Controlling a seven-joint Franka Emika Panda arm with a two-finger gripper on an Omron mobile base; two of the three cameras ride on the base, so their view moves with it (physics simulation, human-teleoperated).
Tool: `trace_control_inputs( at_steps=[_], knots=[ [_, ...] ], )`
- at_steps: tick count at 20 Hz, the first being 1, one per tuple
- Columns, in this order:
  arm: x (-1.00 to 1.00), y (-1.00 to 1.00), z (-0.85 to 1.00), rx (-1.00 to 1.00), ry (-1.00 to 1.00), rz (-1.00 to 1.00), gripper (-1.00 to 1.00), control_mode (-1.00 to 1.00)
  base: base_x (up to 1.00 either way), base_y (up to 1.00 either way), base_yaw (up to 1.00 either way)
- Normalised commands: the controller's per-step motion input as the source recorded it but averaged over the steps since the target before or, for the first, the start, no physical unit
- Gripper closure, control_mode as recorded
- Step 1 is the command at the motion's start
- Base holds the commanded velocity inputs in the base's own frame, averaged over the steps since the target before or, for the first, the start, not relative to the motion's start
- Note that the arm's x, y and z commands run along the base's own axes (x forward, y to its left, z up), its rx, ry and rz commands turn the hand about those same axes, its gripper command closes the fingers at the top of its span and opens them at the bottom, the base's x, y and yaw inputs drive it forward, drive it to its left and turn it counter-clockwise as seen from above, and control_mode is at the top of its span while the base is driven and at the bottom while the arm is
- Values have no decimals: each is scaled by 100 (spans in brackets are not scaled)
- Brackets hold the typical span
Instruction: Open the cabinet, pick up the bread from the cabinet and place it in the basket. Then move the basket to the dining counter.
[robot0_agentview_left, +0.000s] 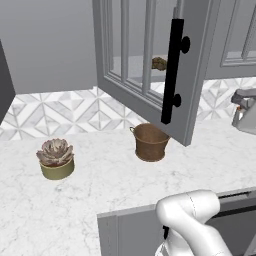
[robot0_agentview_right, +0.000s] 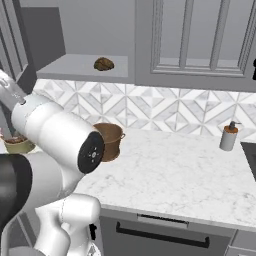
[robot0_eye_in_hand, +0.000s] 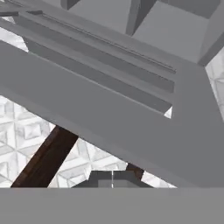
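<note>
On the left of the marble bench (robot0_agentview_left: 115, 195), an olive pot with a pink succulent (robot0_agentview_left: 56, 159) is standing apart from everything else. Further right, the basket (robot0_agentview_left: 149, 142) is sitting upright near the tiled back wall, just under the lower corner of the open cabinet door (robot0_agentview_left: 150, 60), whose black bar handle (robot0_agentview_left: 173, 70) is hanging over it. That door is swinging out over the bench and partly screening the shelf behind it. The bread (robot0_agentview_right: 104, 64) is lying on the cabinet shelf (robot0_agentview_right: 80, 66), above the basket and well apart from it. At the far right of the bench a soap dispenser (robot0_agentview_right: 229, 136) is standing alone. The robot's white arm (robot0_agentview_right: 55, 135) is covering the basket's left side in the right base view. Whether the pincer is released or clenched, I cannot tell.
</note>
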Motion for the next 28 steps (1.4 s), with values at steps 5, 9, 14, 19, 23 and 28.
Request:
trace_control_inputs(
  at_steps=[5,9,14,19,23,28],
  knots=[
    [59,31,-7,3,19,14,100,-100,0,0,0],
    [46,30,-7,-1,13,16,100,-100,0,0,0],
    [-7,93,-12,3,7,26,100,-100,0,0,0],
    [-39,100,-26,0,0,11,100,-100,0,0,0],
    [-6,100,-14,-1,-12,-5,100,-100,0,0,0],
    [55,78,0,-1,-2,-9,100,-100,0,0,0]
  ],
)
